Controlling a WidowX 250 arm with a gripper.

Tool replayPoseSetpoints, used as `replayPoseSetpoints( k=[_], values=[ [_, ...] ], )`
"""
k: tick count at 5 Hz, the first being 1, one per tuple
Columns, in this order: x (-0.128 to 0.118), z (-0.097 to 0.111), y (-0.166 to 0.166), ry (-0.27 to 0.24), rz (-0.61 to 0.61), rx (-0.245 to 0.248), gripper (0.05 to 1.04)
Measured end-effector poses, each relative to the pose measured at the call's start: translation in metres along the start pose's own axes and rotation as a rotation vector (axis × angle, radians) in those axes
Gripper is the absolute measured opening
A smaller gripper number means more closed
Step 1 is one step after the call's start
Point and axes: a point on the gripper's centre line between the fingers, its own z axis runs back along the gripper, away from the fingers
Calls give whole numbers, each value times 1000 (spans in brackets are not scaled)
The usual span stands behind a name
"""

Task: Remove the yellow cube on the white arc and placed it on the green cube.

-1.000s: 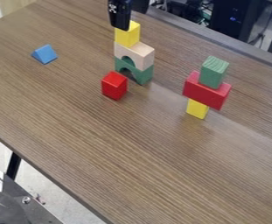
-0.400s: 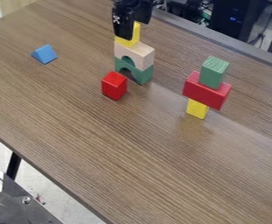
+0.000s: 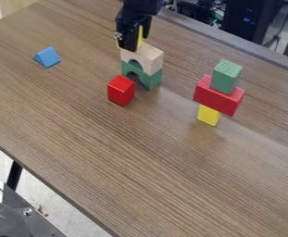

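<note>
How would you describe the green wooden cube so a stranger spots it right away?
On the brown wood-grain table, at the camera view's right, a long red block lies across a small yellow block. The green wooden cube sits on top, solid, unlike the arched green block under the pale wooden arch.

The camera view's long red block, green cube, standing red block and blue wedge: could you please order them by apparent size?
1. Long red block
2. Green cube and standing red block, too alike to rank
3. Blue wedge

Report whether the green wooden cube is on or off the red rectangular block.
On: the green wooden cube rests on the red rectangular block, whose top face shows to either side.
</note>
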Motion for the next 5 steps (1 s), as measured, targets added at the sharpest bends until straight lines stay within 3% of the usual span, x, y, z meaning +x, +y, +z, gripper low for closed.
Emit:
replayPoseSetpoints(
  k=[1,3,5],
  values=[
    [7,13,0,9,-1,40,580],
    [63,52,0,-82,-10,137,580],
    [133,89,-5,-163,9,111,580]
  ],
)
